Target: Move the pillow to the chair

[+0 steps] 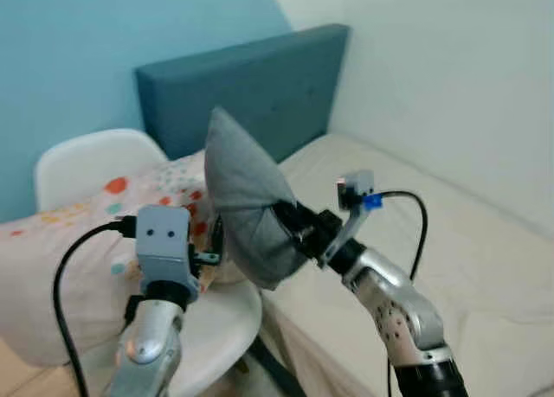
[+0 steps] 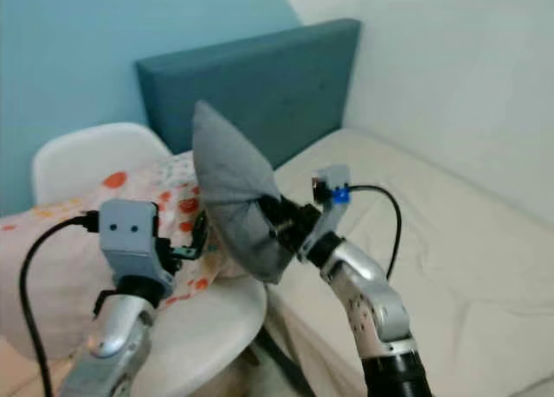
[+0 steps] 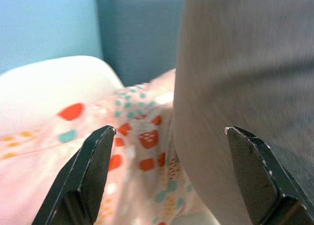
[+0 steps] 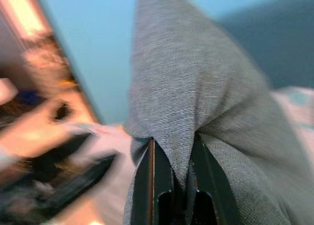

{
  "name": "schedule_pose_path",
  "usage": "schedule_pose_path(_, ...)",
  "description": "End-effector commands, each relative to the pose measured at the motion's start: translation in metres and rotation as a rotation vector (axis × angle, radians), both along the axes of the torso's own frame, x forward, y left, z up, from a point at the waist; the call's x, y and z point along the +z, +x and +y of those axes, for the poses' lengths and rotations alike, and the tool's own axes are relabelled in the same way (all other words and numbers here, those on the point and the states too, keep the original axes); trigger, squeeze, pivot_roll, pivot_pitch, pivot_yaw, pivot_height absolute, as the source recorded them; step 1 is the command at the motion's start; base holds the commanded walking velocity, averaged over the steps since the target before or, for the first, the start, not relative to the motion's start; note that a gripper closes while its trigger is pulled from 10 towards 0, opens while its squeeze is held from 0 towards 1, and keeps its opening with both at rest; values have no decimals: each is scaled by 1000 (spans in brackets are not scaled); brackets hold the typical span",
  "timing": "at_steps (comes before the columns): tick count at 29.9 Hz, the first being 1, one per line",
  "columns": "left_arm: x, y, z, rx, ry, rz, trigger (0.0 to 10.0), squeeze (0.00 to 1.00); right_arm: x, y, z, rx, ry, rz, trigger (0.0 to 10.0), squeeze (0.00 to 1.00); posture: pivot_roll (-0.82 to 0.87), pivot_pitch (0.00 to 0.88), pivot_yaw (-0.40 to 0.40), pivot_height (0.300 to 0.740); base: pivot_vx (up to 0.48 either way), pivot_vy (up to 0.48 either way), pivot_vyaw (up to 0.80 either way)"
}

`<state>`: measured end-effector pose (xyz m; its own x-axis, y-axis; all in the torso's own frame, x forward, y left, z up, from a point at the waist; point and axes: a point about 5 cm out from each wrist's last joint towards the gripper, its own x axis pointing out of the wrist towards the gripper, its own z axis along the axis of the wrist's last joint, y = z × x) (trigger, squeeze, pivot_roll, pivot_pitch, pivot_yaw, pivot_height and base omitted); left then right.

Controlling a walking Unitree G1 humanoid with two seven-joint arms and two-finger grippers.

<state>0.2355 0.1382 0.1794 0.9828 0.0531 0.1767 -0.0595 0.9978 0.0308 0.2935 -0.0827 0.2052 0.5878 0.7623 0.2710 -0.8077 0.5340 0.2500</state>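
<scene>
A grey pillow (image 1: 247,198) hangs in the air between the bed and the white chair (image 1: 216,328), above the chair's seat edge. My right gripper (image 1: 290,224) is shut on a fold of the grey pillow (image 4: 196,117), pinching the cloth between its fingers (image 4: 147,181). My left gripper (image 3: 169,137) is open beside the pillow (image 3: 245,73), one finger (image 3: 255,166) near its grey face and the other over the spotted pillow. The left wrist (image 1: 164,241) sits low over the chair seat.
A pink pillow with red and teal spots (image 1: 78,233) is resting on the chair's seat, against its back (image 1: 86,159). The cream bed (image 1: 450,241) with a blue headboard (image 1: 260,86) lies to the right, against a white wall.
</scene>
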Motion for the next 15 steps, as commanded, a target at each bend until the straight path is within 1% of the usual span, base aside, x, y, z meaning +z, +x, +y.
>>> schedule_pose_path(1,-1,-1,-4,-9,-10,2,10000,0,42,-12,1,137,87,-174,0,0,26,0,-116,740,0,0,800)
schedule_pose_path(2,0,-1,-4,-4,-7,-5,10000,0,46,-16,1,181,86,-189,0,0,24,0,-119,740,0,0,800)
schedule_pose_path(3,1,-1,-4,0,-3,-11,10000,0,45,-19,2,205,77,-190,0,0,25,0,-120,740,0,0,800)
schedule_pose_path(7,2,-1,-4,4,0,-17,10000,0,39,-24,5,231,67,-176,0,0,28,0,-122,740,0,0,800)
schedule_pose_path(8,3,-1,-4,5,1,-18,10000,0,39,-32,12,289,80,-174,0,0,32,0,-123,740,0,0,800)
schedule_pose_path(9,3,-1,-4,5,1,-18,10000,0,39,-32,12,289,80,-174,0,0,32,0,-123,740,0,0,800)
schedule_pose_path(12,3,-1,-4,5,2,-18,10000,0,48,-41,18,369,123,-184,0,0,33,0,-122,740,0,0,800)
schedule_pose_path(15,3,0,-4,5,3,-19,10000,0,53,-45,17,412,134,-175,0,0,28,0,-120,740,0,0,800)
